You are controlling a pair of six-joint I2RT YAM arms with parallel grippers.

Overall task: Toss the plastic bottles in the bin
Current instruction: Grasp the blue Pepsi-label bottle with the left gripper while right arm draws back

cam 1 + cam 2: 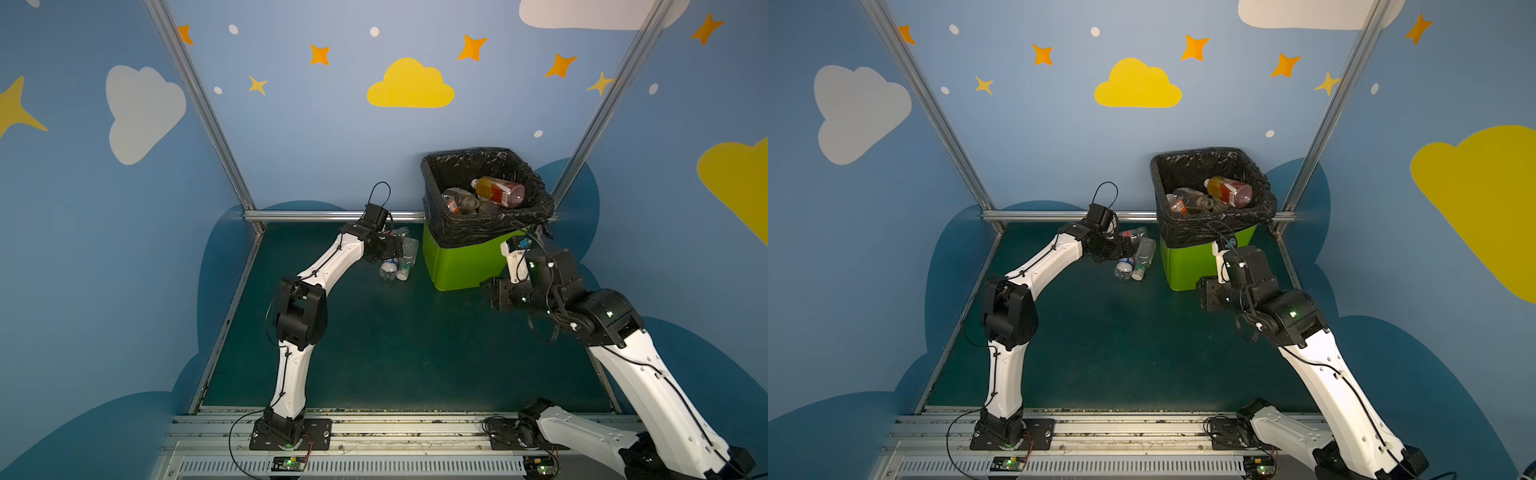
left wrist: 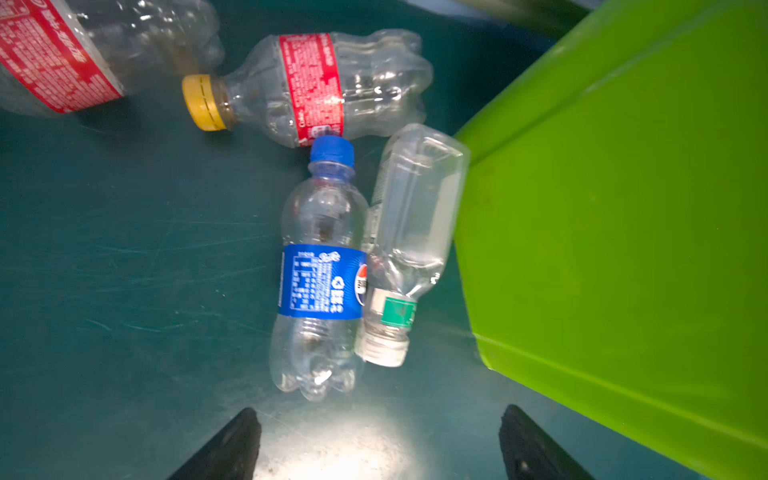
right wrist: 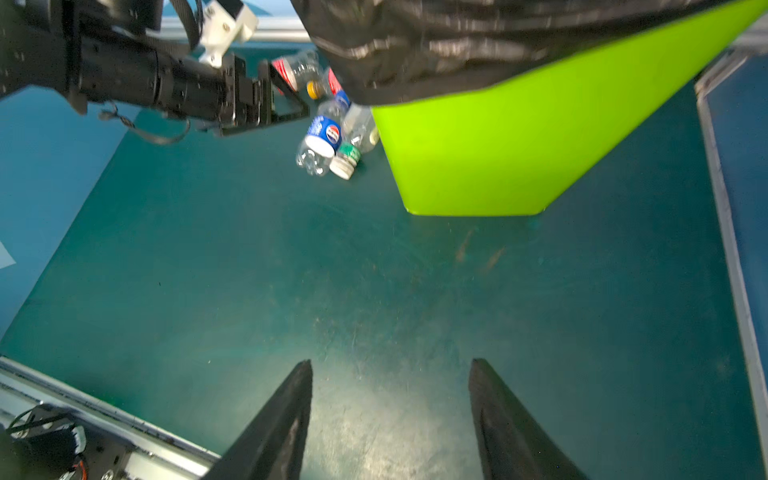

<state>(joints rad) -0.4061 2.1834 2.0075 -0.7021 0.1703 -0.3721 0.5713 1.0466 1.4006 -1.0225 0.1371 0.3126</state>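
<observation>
Several plastic bottles lie on the green floor beside the bin (image 2: 623,208). They are a blue-label bottle (image 2: 320,282), a clear one with a white cap (image 2: 411,232), a red-label one with a yellow cap (image 2: 316,87) and another red-label one (image 2: 62,54). My left gripper (image 2: 378,415) hovers open just short of the blue-label bottle's base, with nothing between its fingers. My right gripper (image 3: 391,363) is open and empty over bare floor in front of the bin (image 3: 498,145). Inside the lime-green bin (image 1: 461,266) lie an orange-label bottle (image 1: 498,192) and other bottles (image 1: 455,201).
The bin's black bag (image 1: 1183,232) folds over its rim. Aluminium rails (image 1: 332,215) edge the floor at the back wall and both sides. The clear bottle rests against the bin's wall. The left arm (image 3: 166,83) reaches in close to the bottles.
</observation>
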